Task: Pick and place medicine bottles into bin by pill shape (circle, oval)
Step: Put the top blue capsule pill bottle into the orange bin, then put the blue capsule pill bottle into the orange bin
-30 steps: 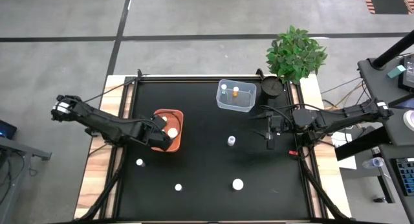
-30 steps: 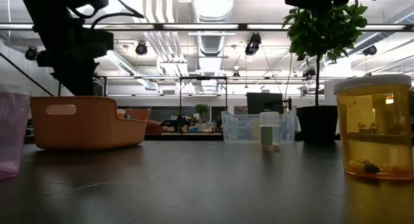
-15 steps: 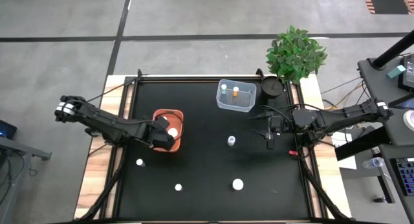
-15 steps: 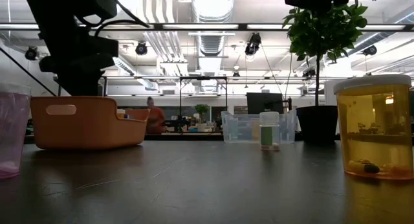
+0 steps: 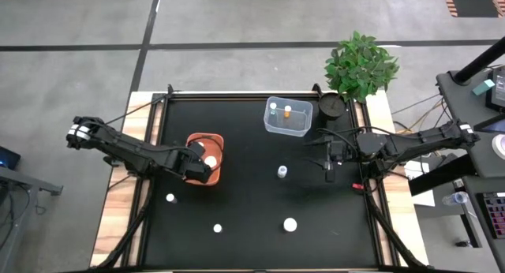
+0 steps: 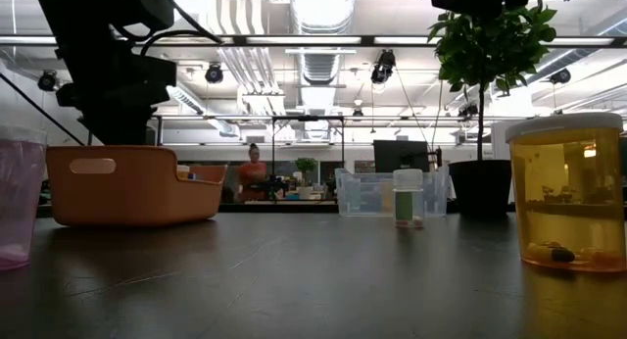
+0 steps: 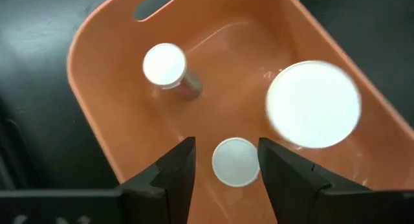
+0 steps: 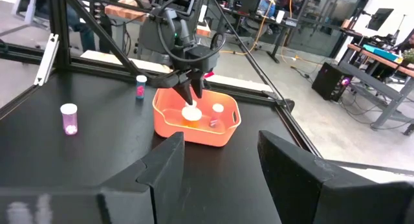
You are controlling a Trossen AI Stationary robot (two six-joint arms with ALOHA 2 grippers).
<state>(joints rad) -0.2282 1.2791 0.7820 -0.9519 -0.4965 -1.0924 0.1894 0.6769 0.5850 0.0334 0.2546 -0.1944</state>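
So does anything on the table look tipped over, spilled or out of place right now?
Nothing stands out. The white-capped bottles in the orange plastic bin stand upright, as does the small bottle mid-table; the left gripper hangs over the bin, and no pills lie loose.

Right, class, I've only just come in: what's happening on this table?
The left gripper hangs over the orange bin, fingers apart, with a white-capped bottle right between them; whether it's released I can't tell. Two more bottles sit in that bin. The clear bin holds two. Four bottles wait on the black table. The right gripper waits, empty, near the table's right edge.
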